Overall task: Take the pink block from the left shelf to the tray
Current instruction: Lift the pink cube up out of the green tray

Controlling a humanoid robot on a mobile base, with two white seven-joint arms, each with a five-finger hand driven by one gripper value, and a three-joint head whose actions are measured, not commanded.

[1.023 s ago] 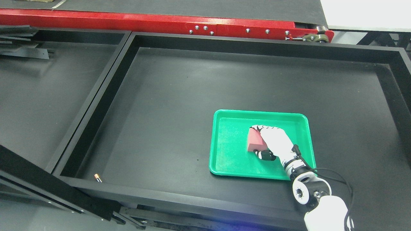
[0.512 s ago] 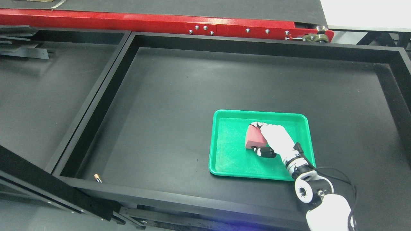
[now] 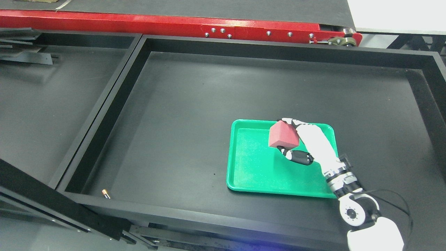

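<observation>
Grasping the pink block [image 3: 283,138] in our right hand [image 3: 306,143] above the green tray's [image 3: 244,174] far side, we judge lifting next: away from the tray, still clenched

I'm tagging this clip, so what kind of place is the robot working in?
Probably a factory or lab test station, not a home. A red conveyor frame runs along the back, big black bins serve as the work surface, and the right hand holds a pink block over a green tray.

No readable text, label, brand, number or sign anywhere in view.
</observation>
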